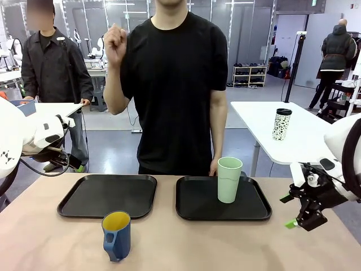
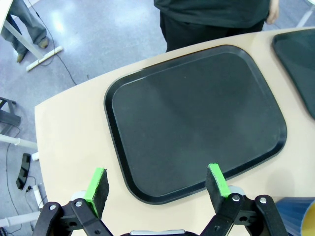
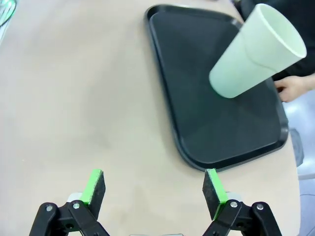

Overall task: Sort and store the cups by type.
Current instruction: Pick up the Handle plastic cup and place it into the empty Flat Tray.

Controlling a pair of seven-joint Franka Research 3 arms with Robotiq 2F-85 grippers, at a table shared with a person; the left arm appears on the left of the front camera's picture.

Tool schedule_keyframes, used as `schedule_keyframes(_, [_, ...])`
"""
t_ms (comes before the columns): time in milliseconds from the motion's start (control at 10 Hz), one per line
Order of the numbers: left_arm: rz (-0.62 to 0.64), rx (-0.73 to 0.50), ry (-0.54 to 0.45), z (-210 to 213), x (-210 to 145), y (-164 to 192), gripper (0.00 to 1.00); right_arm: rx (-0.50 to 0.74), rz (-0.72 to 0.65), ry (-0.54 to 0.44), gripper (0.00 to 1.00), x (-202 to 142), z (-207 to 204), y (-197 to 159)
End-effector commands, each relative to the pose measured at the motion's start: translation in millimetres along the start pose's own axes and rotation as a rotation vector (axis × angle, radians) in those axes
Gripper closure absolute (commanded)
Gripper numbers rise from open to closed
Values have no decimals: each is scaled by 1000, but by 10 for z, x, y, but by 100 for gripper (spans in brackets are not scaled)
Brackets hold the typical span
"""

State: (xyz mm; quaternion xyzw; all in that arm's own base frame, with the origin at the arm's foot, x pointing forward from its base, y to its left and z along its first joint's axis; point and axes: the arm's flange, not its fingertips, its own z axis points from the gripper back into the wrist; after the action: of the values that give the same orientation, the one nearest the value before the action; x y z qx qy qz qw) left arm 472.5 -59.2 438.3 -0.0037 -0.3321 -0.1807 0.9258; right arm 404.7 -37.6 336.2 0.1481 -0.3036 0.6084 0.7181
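Blue mug (image 1: 117, 234) on bare table (image 1: 225, 248) — mint tumbler (image 1: 229, 179) upright on right tray (image 1: 197, 206).

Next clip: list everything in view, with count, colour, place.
left tray: one, black, on the tan table.
right tray: one, black, beside it.
mint tumbler: one, pale green, upright on the right tray.
mug: one, dark blue, yellow inside, on the table before the left tray.
speckled tumbler: one, white, black lid, on the white table behind.
person: one, black shirt, far side; raised fist, lowered hand by the right tray.
left gripper: one, black, green pads, open, over the left tray's near edge.
right gripper: one, same, open, over the table.
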Motion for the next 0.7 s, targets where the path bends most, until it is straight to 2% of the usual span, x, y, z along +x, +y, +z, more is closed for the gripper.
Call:
schedule_keyframes(0, [4, 4, -2, 5, 11, 5, 0, 34, -15, 30, 0, 94, 63, 73])
schedule_keyframes(100, [4, 4, -2, 5, 11, 5, 0, 0, 0, 0, 0, 0, 0, 0])
schedule_keyframes(600, [4, 4, -2, 5, 11, 5, 0, 0, 0, 0, 0, 0, 0, 0])
